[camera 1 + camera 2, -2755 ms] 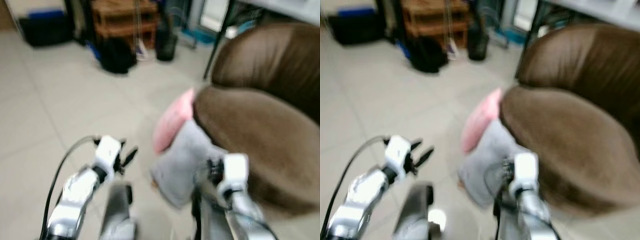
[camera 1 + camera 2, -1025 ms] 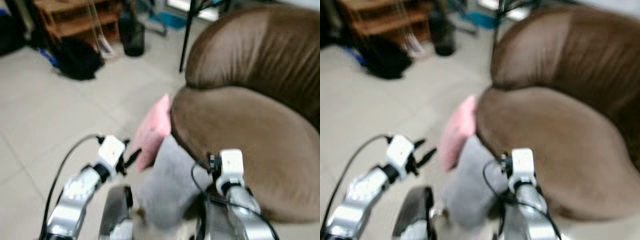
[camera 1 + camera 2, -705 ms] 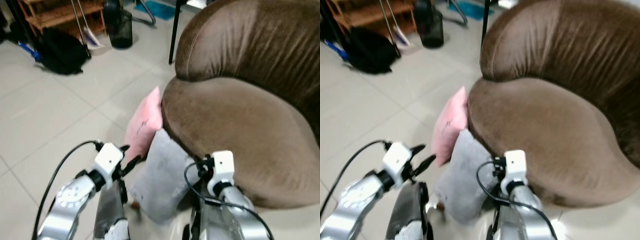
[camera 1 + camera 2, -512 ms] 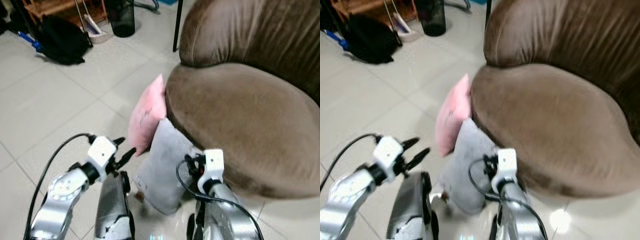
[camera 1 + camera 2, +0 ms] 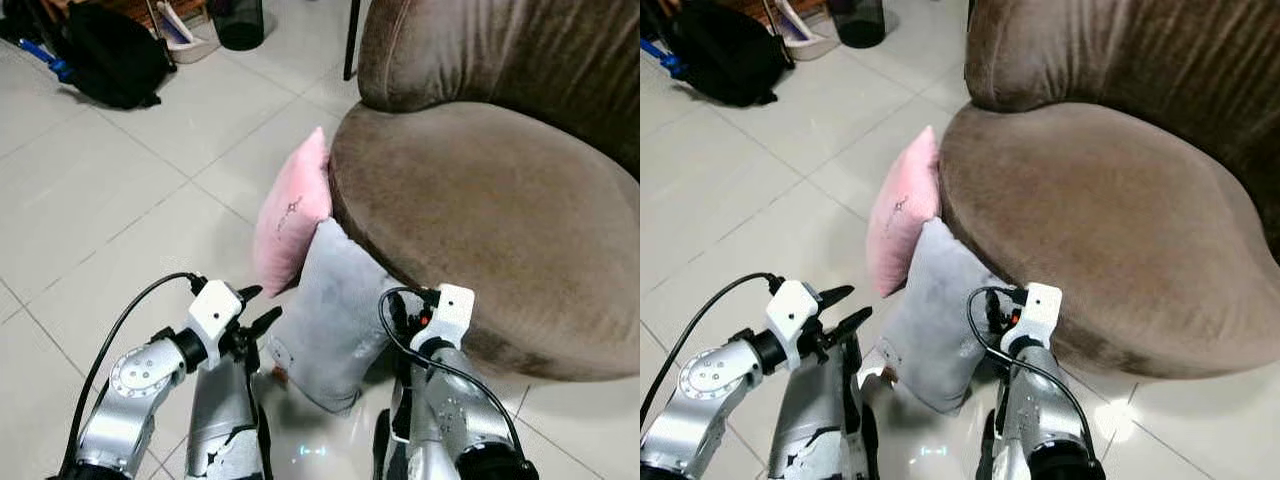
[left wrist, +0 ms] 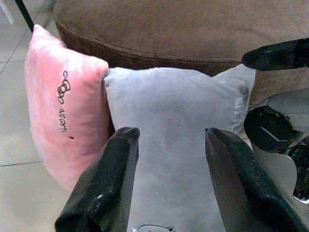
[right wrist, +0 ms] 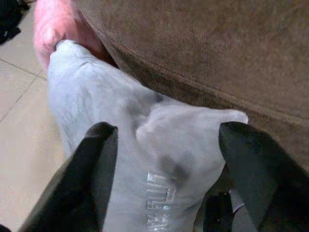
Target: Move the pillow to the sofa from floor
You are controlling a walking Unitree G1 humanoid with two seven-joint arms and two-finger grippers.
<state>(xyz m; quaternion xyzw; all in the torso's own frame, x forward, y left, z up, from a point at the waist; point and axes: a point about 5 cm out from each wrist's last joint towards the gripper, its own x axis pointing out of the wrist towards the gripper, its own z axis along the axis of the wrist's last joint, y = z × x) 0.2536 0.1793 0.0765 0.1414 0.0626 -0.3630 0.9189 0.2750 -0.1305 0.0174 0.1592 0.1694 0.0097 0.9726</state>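
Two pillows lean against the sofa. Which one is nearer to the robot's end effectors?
The grey pillow; both open end effectors, left and right, flank it. The pink pillow stands behind it.

The right gripper (image 7: 164,174) spreads its black fingers (image 7: 94,159) either side of the grey pillow (image 7: 120,140), which leans against the brown sofa (image 7: 217,58).

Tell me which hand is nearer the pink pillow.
Left. The left hand is on the floor side of the grey pillow, just below the pink pillow. The right hand is by the grey pillow's other edge, against the sofa.
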